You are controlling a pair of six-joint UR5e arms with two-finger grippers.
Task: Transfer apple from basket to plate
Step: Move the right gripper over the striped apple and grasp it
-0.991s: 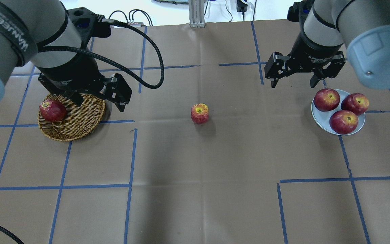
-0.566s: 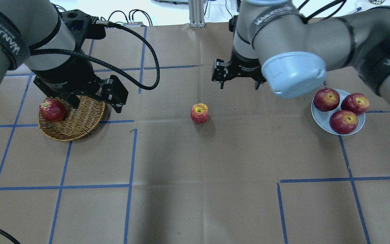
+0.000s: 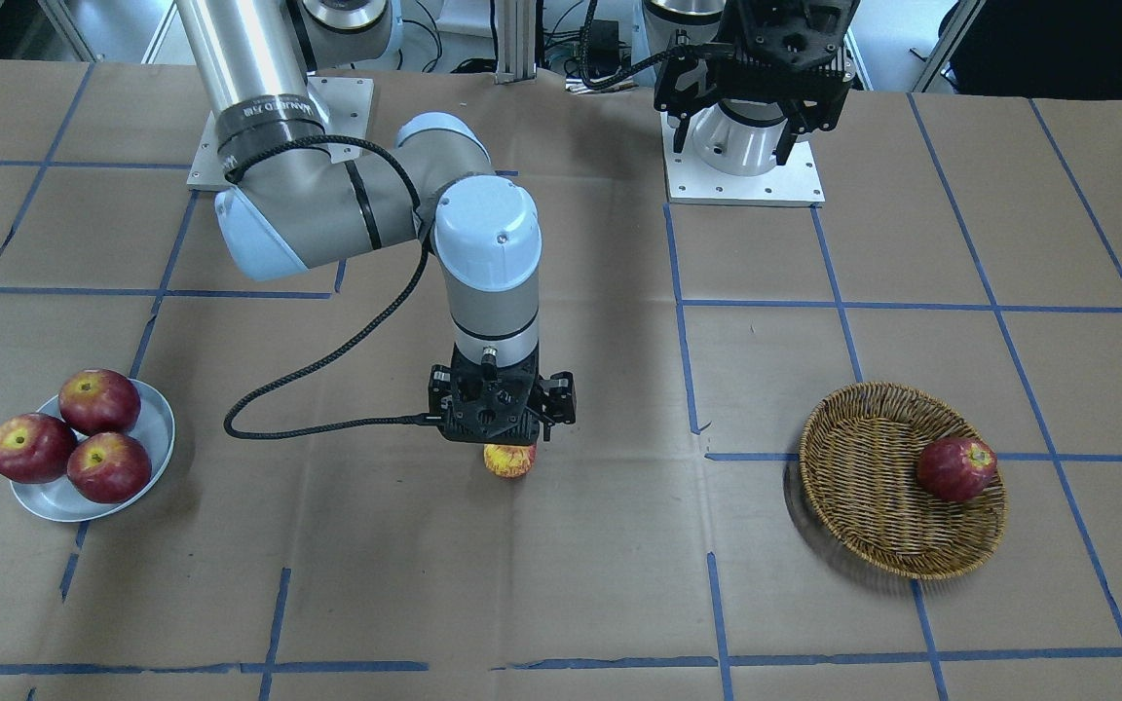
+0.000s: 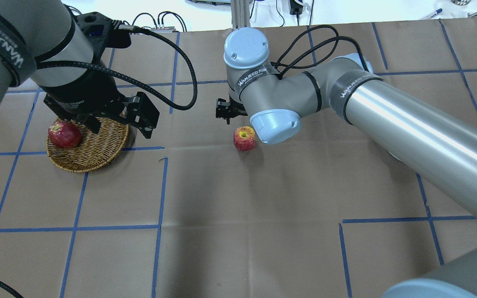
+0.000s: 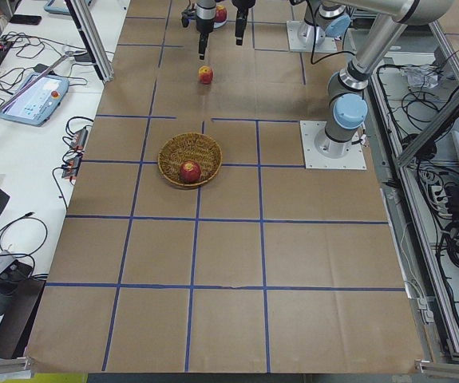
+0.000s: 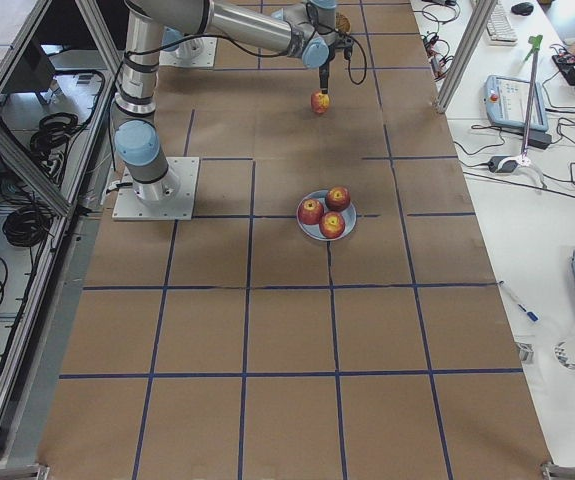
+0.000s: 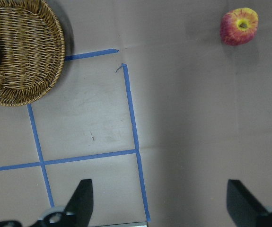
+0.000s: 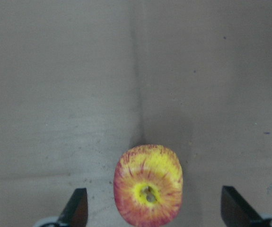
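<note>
The yellow-patched apple (image 4: 244, 138) stands on the bare table at its centre, outside the basket, stem end up. My right gripper (image 3: 507, 440) is open right above it, with the apple (image 8: 148, 185) still below its fingertips (image 8: 77, 208). The wicker basket (image 4: 93, 154) sits on the robot's left. The plate (image 3: 158, 424) sits on the robot's right; my right arm hides it in the overhead view. My left gripper (image 4: 118, 126) is open and empty, held high over the table, nearer the robot's base than the basket is.
A dark red apple (image 4: 64, 135) lies in the basket. Three dark red apples (image 3: 74, 436) fill most of the plate. Blue tape lines cross the brown table cover. My right arm stretches across the table from the robot's right.
My right arm has swung from beside the plate to the table's centre and now hovers over the yellow-patched apple, still open. My left gripper has barely moved.
</note>
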